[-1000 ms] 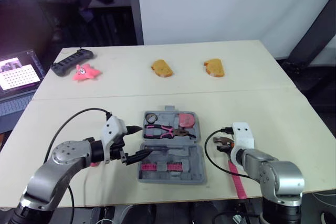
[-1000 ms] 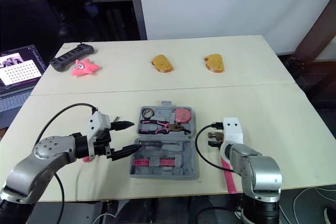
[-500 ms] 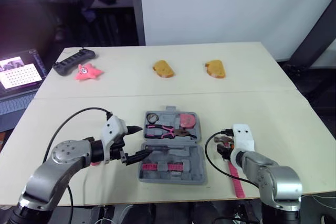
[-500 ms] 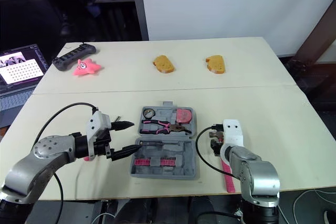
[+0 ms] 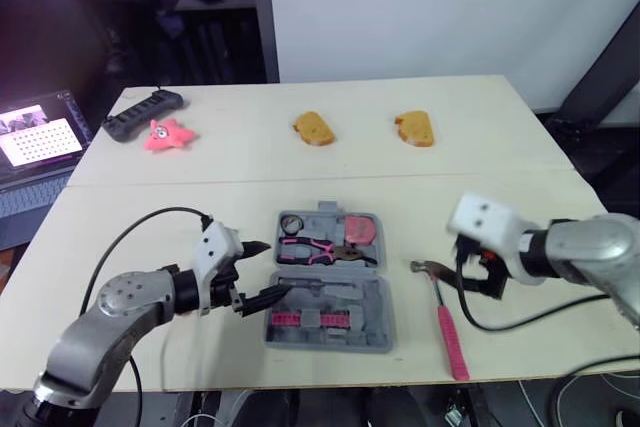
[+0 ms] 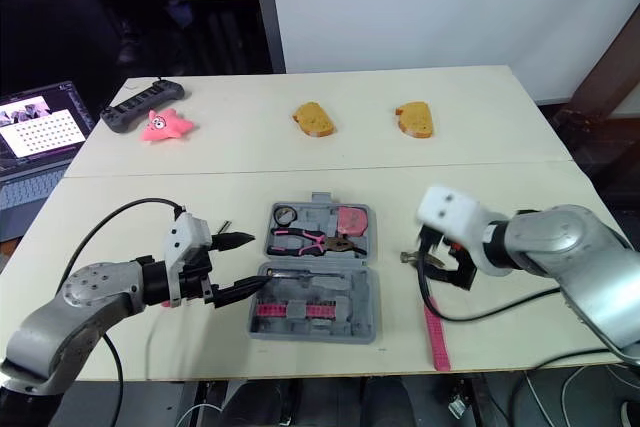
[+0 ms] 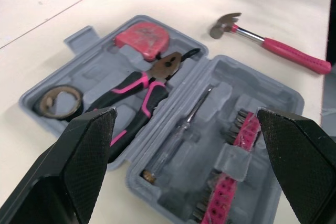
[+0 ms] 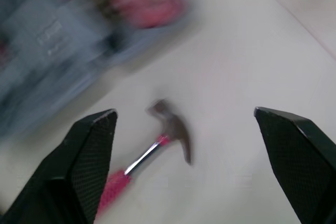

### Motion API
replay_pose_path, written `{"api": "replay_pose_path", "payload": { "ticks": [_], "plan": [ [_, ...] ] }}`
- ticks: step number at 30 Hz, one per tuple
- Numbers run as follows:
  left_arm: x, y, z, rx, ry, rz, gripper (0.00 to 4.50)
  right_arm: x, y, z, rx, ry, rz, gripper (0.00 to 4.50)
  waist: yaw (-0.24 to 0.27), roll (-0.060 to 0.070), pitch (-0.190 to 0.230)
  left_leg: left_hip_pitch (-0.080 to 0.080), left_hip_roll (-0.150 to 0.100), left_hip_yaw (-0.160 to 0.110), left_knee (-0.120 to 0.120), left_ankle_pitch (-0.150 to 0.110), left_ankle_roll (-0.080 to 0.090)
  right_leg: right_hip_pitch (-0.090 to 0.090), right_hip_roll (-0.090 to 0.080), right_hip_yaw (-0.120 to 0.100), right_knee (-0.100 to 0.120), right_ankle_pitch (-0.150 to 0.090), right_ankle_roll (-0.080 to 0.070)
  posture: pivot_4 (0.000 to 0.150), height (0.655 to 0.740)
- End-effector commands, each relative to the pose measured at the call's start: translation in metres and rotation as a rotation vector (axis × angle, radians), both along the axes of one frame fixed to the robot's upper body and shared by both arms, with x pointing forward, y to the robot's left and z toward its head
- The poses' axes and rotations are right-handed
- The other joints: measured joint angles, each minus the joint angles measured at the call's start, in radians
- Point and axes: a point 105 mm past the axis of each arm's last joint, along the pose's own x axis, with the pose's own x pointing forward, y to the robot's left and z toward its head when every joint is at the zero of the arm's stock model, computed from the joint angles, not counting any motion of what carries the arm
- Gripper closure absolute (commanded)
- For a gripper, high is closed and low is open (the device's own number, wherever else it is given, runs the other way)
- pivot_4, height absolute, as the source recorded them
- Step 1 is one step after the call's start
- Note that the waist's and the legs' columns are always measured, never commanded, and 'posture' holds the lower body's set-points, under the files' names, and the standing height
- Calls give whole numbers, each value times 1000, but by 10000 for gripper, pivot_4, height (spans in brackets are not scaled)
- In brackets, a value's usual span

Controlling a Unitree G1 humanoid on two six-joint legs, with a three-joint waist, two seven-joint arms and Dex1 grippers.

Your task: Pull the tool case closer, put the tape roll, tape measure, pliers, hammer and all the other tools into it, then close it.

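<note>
The grey tool case (image 5: 325,285) lies open near the table's front edge. Its far half holds the tape roll (image 7: 59,100), the pink-handled pliers (image 7: 140,88) and the pink tape measure (image 7: 142,35). The near half holds a screwdriver (image 7: 181,129) and pink bit strips (image 7: 223,195). To the right of the case, the pink-handled hammer (image 5: 443,316) lies flat on the table. My left gripper (image 5: 262,272) stands open at the case's left edge with nothing in it. Above and just right of the hammer's head, my right gripper (image 8: 184,118) hangs open and holds nothing.
Two yellow bread-like pieces (image 5: 311,129) (image 5: 415,129) lie at the back of the table. A pink star toy (image 5: 167,136) and a black strip (image 5: 143,111) sit at the back left. A laptop (image 5: 35,142) stands off the table's left side.
My right gripper has opened, let go of the hammer and risen up and to the right; the hammer stays flat on the table. The left arm has not moved.
</note>
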Motion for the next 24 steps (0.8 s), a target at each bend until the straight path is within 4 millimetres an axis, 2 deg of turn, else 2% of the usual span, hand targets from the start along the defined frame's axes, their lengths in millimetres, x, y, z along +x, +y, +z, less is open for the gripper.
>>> {"api": "replay_pose_path", "payload": {
  "ticks": [1,4,6,8,11,15,24],
  "plan": [
    [-9,-4,7,6,-37,-56,0,5,-7,-14,-267,-12,436,836,-10,-2,1,0,-1,2,1,0,0,0,-1,1,0,0,0,1500,7400],
    [-19,-6,7,-3,-37,-88,0,25,-15,-25,-554,-68,833,836,-38,-4,4,3,-1,10,2,0,-1,-1,-4,8,-1,2,3,1500,7400],
    [-28,-6,9,-9,-42,-113,0,34,-18,-31,-679,-70,1032,836,-40,-5,5,3,-1,10,2,0,0,-1,-3,8,0,3,3,1500,7400],
    [-39,-6,10,-11,-58,-163,0,41,-16,-36,-746,-66,1161,836,-41,-6,6,3,2,9,1,0,-1,-2,-1,8,1,3,1,1500,7400],
    [-48,-4,8,2,-68,-216,0,45,-15,-47,-796,-54,1275,836,-32,-7,6,0,4,9,0,3,-5,-7,1,9,2,4,-1,1500,7400],
    [-49,2,8,0,-78,-225,0,48,-11,-63,-824,-51,1368,836,-10,-7,6,-1,4,9,0,5,-9,-8,2,9,3,5,-3,1500,7400],
    [-49,8,6,19,-77,-242,0,48,-4,-93,-863,-16,1441,836,-10,-8,6,0,4,9,0,5,-9,-9,5,12,3,7,-5,1500,7400]
  ]
}}
